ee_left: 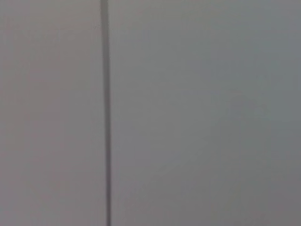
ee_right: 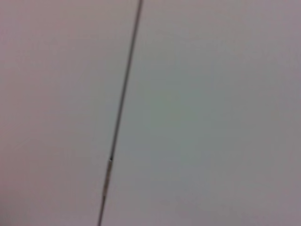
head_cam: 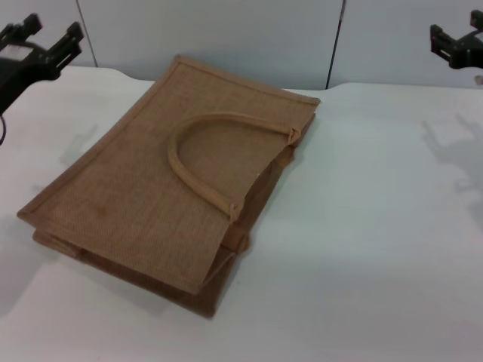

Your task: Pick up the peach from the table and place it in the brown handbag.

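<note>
Both our grippers raised and moving, bag lying flat, no peach in sight.

From the left: our left gripper (head_cam: 53, 36) hangs raised at the table's (head_cam: 377, 226) far corner, fingers spread and empty; the brown handbag (head_cam: 151, 188) lies flat mid-table, one arched handle on top, mouth barely parted toward the right; our right gripper (head_cam: 456, 38) hovers at the far right edge, its fingers' state unclear. We cannot find the peach. We judge it light, soft, bruisable, best pinched gently across its widest part.
</note>
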### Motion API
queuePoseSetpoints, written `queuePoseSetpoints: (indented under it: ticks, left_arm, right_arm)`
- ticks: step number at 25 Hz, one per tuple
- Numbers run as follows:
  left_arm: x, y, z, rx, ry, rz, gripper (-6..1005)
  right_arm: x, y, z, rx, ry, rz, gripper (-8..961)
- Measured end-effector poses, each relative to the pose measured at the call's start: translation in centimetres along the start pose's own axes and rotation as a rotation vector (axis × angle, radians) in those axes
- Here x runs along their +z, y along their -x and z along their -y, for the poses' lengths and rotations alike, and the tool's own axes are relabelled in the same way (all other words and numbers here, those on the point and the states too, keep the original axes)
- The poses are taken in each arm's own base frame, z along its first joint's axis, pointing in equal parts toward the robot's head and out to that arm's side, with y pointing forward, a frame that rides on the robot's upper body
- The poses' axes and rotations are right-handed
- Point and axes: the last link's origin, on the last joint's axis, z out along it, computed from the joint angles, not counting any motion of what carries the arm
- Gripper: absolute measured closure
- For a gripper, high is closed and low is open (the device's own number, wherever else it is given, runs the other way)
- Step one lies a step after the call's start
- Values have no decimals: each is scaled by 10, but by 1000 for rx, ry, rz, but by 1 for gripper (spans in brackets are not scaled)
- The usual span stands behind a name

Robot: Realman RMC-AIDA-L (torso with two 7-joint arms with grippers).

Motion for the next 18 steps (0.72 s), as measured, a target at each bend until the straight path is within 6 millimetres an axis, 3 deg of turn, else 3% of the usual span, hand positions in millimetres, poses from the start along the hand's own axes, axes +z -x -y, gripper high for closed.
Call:
queuePoseSetpoints:
  ticks: [8, 14, 18]
  left_arm:
    - [-17, 26, 2, -75, -121, -51, 242]
    - [-25, 35, -3, -63, -138, -65, 242]
    - [-20, 35, -6, -53, -130, -63, 242]
  right_arm:
    - [8, -10, -5, -51, -37, -16, 284]
    - [29, 21, -42, -251, -80, 19, 285]
    - [31, 32, -65, -386, -159, 55, 286]
